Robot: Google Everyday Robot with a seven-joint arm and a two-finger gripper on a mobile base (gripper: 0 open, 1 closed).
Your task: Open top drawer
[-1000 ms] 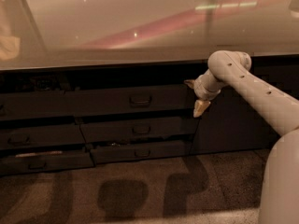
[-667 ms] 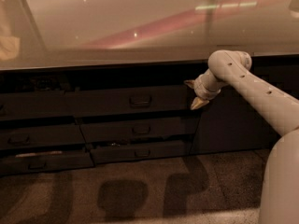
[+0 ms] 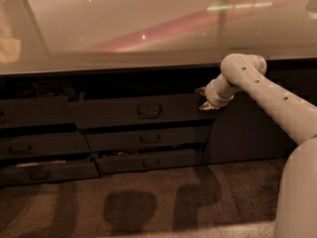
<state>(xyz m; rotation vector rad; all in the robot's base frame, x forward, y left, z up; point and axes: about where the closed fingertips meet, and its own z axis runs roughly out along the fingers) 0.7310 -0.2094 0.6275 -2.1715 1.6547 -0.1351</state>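
The gripper (image 3: 203,98) hung at the right end of the top drawer (image 3: 114,114), just under the counter (image 3: 148,33) edge, jaws closed. A good pull would likely run straight outward, square to the front. The front faced the room, its long axis running left-right along the counter.

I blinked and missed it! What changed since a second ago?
The gripper closed its jaws, by the right end of the top drawer. No release shows. The top drawer looks slightly further out, and the lower drawers look the same.
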